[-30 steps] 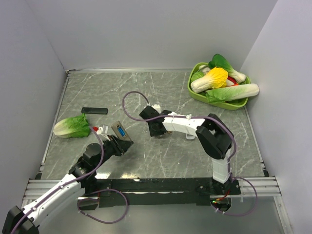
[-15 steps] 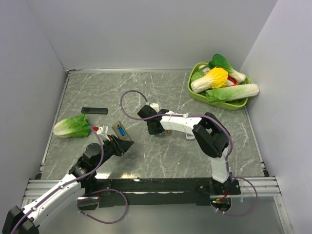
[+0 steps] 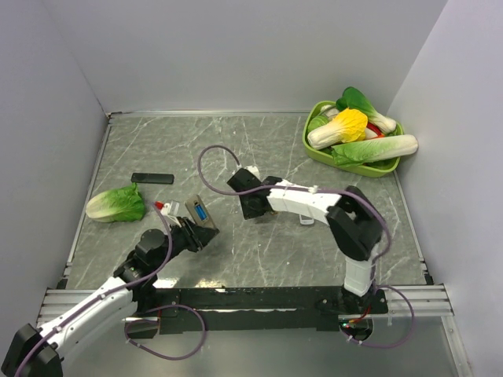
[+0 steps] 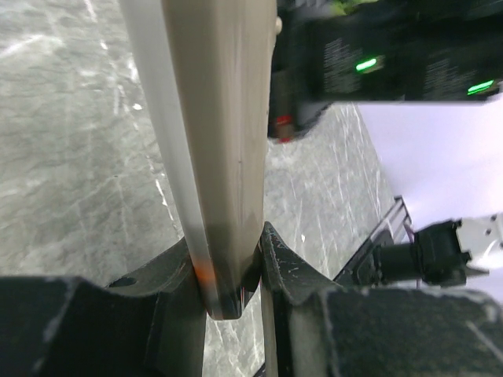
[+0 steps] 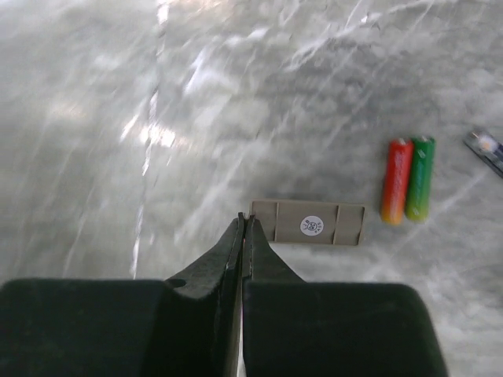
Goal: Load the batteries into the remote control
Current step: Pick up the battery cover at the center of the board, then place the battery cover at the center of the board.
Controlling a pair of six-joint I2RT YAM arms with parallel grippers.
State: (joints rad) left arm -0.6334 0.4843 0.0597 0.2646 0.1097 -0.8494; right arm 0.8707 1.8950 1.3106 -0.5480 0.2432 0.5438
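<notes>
Remote control [image 3: 200, 215] stays clamped in L gripper [image 4: 229, 261], but R gripper [image 5: 242, 224] just went part-open to fully shut on nothing, tips beside batt cover [image 5: 308, 223], batteries [image 5: 409, 181] loose beyond it, so looks like a missed pick, prob needs retry.

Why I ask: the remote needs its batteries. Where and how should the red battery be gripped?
Probably by its two ends, coming straight down from above. The red battery lies flat with the green battery pressed along one long side, so a finger would hardly fit between them; both ends are free.
</notes>
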